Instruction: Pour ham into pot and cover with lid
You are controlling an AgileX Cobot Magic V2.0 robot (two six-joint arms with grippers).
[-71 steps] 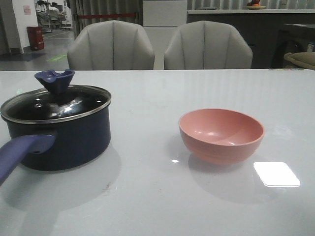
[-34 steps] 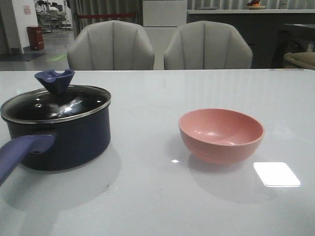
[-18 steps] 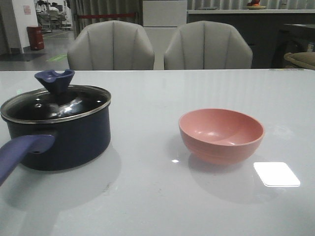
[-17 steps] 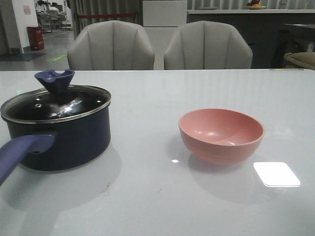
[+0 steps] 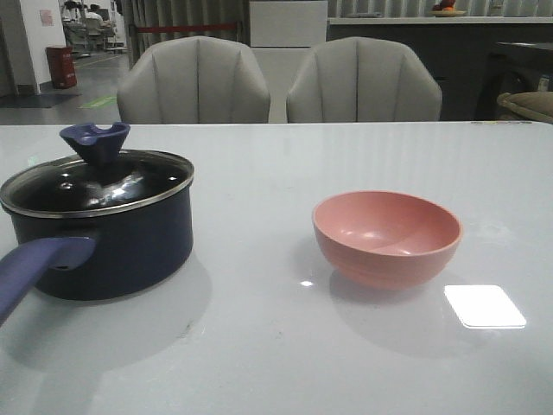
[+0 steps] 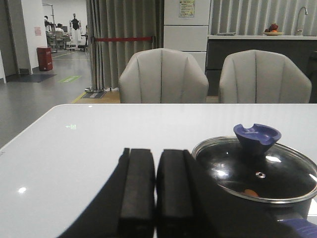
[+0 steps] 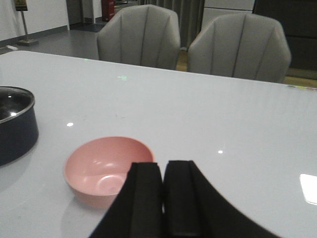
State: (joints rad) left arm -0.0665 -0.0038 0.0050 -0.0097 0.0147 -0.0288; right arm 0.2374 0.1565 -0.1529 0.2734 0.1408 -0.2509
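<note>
Left of frame, the navy saucepan [image 5: 104, 246] stands upright, its glass lid [image 5: 97, 180] seated on top; an orange ham chunk [image 6: 251, 192] shows through the glass.

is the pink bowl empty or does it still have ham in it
Empty: the bowl shows only bare pink inside. The lid sits on the pot, with an orange piece visible through its glass.

Pot [image 5: 104, 251] and bowl [image 5: 386, 238] on table [image 5: 276, 346]
</note>
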